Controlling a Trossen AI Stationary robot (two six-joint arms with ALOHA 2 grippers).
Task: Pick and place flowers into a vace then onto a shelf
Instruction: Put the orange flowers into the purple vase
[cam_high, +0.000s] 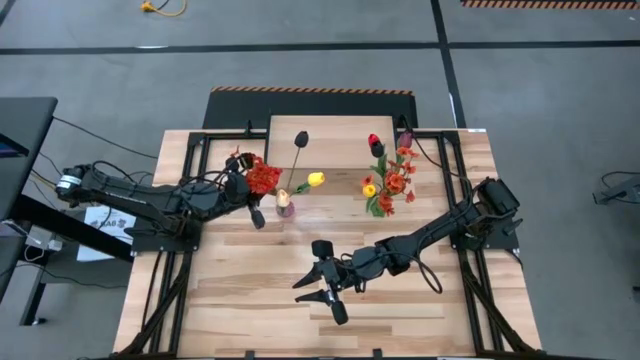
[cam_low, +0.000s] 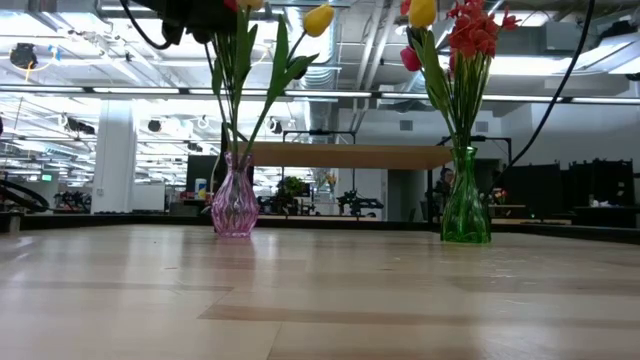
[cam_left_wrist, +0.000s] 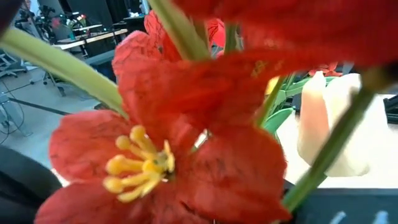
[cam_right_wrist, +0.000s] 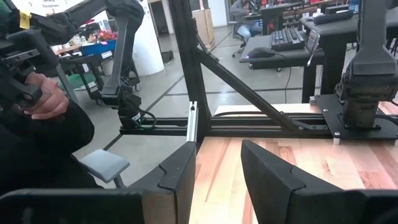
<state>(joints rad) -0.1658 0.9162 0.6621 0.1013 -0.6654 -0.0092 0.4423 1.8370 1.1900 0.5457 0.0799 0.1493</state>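
Your left hand (cam_high: 243, 186) is clamped fully shut on an orange-red blossom spray (cam_high: 264, 177), holding it over the bench (cam_high: 250, 300) just beside the pink vase (cam_high: 284, 207). In the left wrist view the red petals and yellow stamens fill nearly everything, so you get no look at the vase mouth from there; trust the high view instead. The pink vase already carries a yellow tulip (cam_high: 316, 180) and a dark maroon one (cam_high: 301, 138), their stems leaning away toward the shelf (cam_high: 330, 140).

What matters for the next move, as I judge it: the vase mouth lies just to the right-arm side of your left hand and slightly nearer the bench's front edge, and the spray's stem cannot be made out clearly, so I cannot say whether its tip is already in the neck.

Your right hand (cam_high: 325, 280) waits half open and empty, high over the front of the bench, well apart from both vases. The green vase (cam_high: 385, 208) with its red and yellow flowers stands nearer that arm.
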